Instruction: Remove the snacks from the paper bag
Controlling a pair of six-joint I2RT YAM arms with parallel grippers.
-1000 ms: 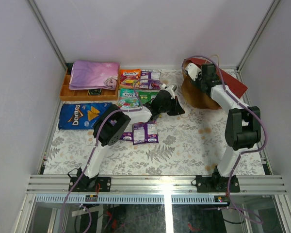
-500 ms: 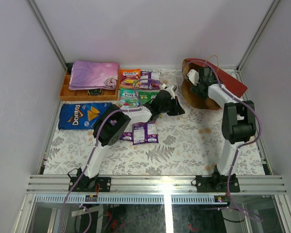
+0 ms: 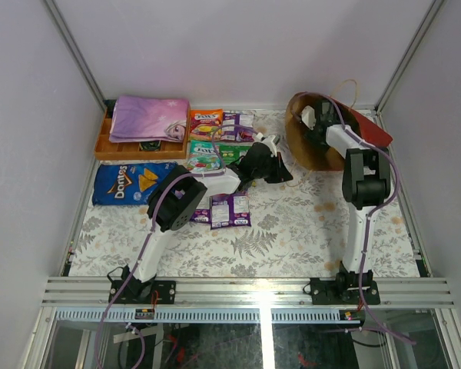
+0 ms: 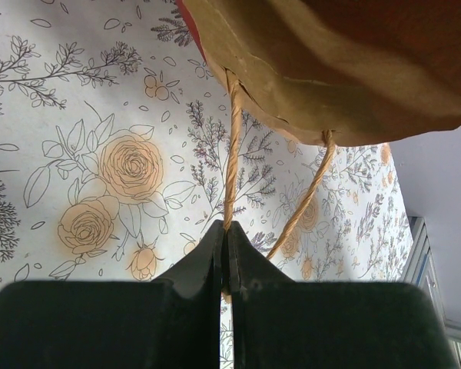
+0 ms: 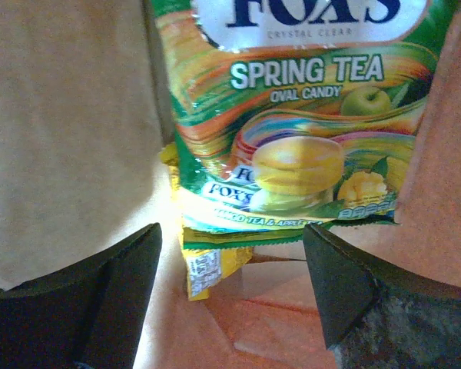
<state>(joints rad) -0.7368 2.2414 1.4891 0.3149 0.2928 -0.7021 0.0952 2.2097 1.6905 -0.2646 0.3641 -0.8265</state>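
Observation:
The red paper bag (image 3: 369, 131) lies at the back right, its brown mouth facing the camera. My left gripper (image 3: 283, 174) is shut on one string handle (image 4: 230, 154) just below the bag's rim (image 4: 330, 69); in the left wrist view the gripper (image 4: 225, 231) pinches the string. My right gripper (image 3: 313, 123) reaches inside the bag. In the right wrist view it (image 5: 232, 231) is open, with a green Fox's Spring Tea packet (image 5: 292, 115) ahead of the fingers and a yellow packet (image 5: 207, 265) under it. Neither packet touches the fingers.
On the table lie an orange packet (image 3: 205, 119), purple packets (image 3: 238, 123) (image 3: 230, 209), a green packet (image 3: 203, 157) and the blue Doritos bag (image 3: 131, 183). An orange tray (image 3: 106, 144) with a purple-pink cloth (image 3: 150, 117) stands at the back left.
My right arm has pushed its gripper deeper into the bag, and the bag's mouth has turned up more toward the camera. The left arm has not moved.

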